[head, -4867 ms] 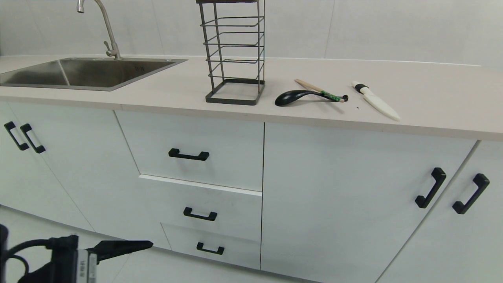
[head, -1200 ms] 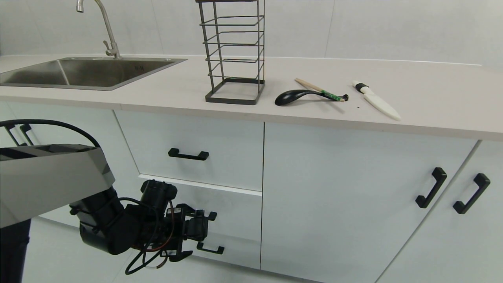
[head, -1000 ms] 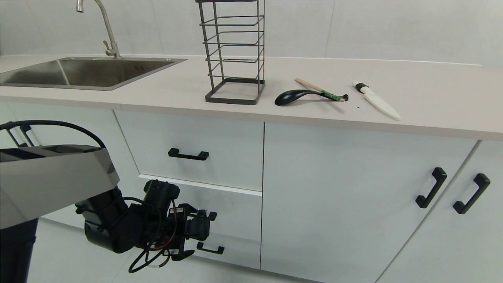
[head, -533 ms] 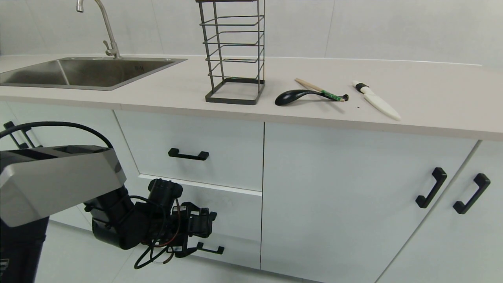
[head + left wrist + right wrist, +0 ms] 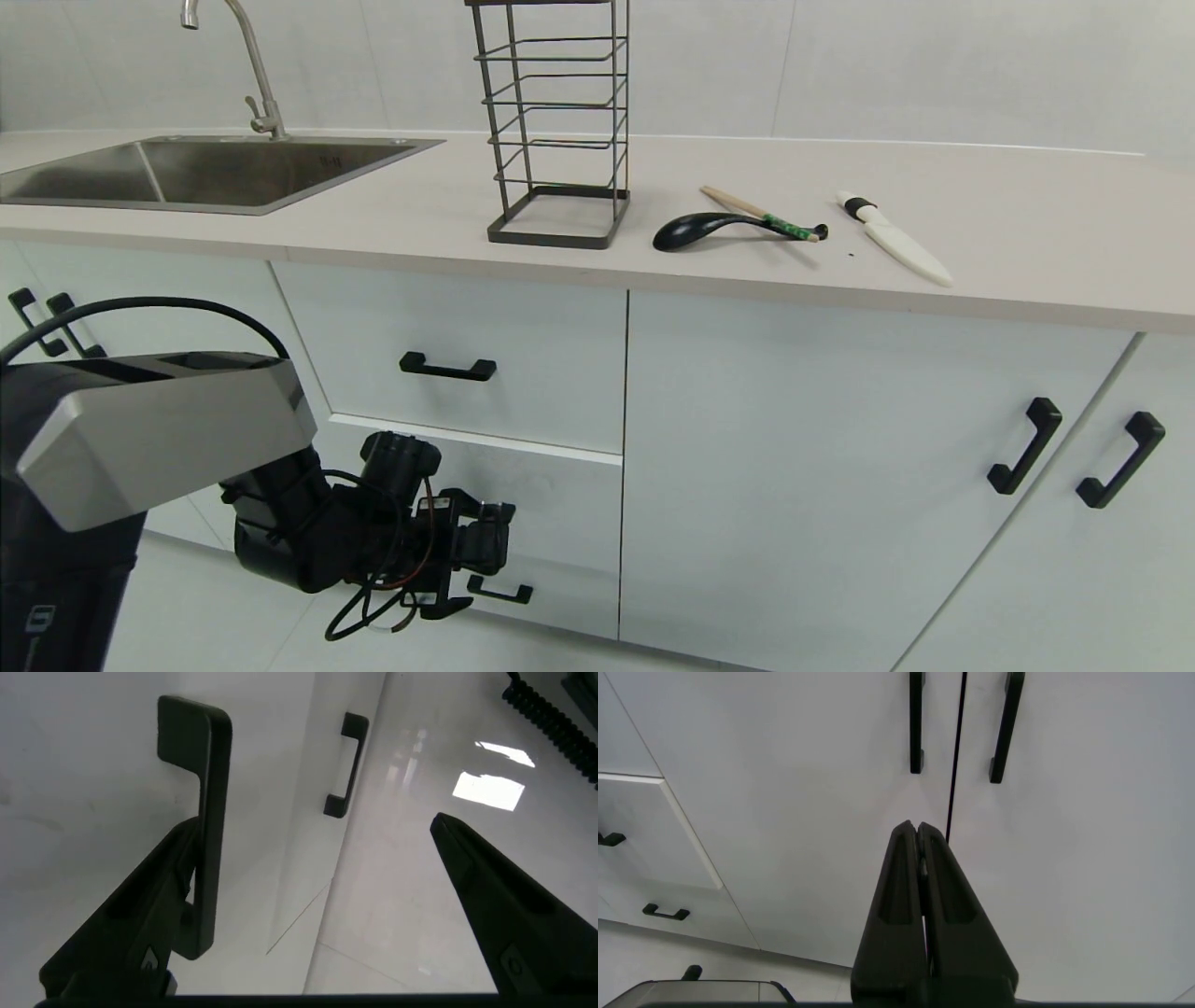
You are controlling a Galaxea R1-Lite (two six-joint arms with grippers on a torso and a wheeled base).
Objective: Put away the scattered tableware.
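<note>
On the counter (image 5: 1027, 233), close to its near edge and right of the tall wire rack (image 5: 558, 140), lie a white knife (image 5: 901, 247), glossy black spoon (image 5: 695, 229) and wooden chopsticks (image 5: 742, 207) — the last two touching. Left gripper (image 5: 481, 558) gapes wide beside the drawer handle (image 5: 201, 812); right gripper (image 5: 920, 835) is pinched together, empty.

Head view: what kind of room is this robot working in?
A kitchen, most likely. A stainless steel sink with a curved metal tap is set into a long pale countertop, white drawers with black bar handles sit below it, and a black spoon lies on the counter.
</note>
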